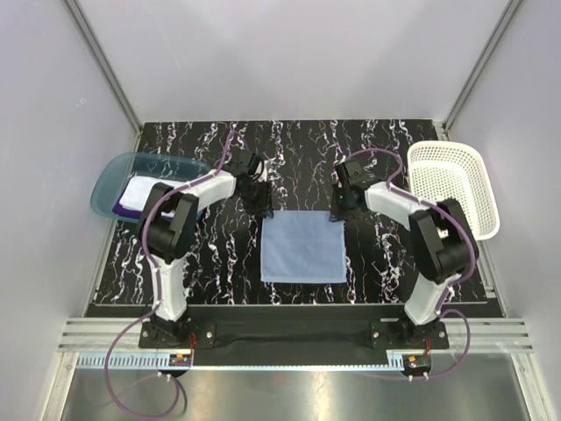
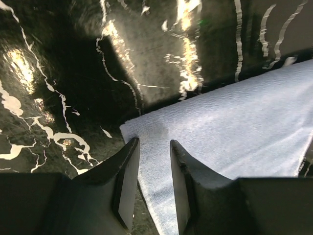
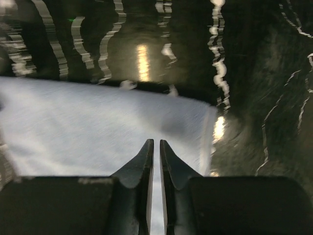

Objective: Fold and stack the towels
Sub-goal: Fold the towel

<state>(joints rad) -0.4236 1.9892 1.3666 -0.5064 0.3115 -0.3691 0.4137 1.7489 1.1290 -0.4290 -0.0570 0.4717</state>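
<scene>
A light blue towel (image 1: 303,247) lies flat in the middle of the black marbled table. My left gripper (image 1: 260,208) is over the towel's far left corner. In the left wrist view it (image 2: 154,142) is open, with the towel (image 2: 234,127) edge showing below between its jaws. My right gripper (image 1: 337,213) is at the far right corner. In the right wrist view, which is blurred, its jaws (image 3: 156,142) are only a thin slit apart over the towel (image 3: 88,122); whether they pinch cloth is unclear. A white towel (image 1: 145,189) and a purple towel (image 1: 123,209) lie in the tray.
A translucent teal tray (image 1: 110,175) sits at the table's left edge. A white mesh basket (image 1: 487,189) stands at the right edge. Grey walls enclose the table on three sides.
</scene>
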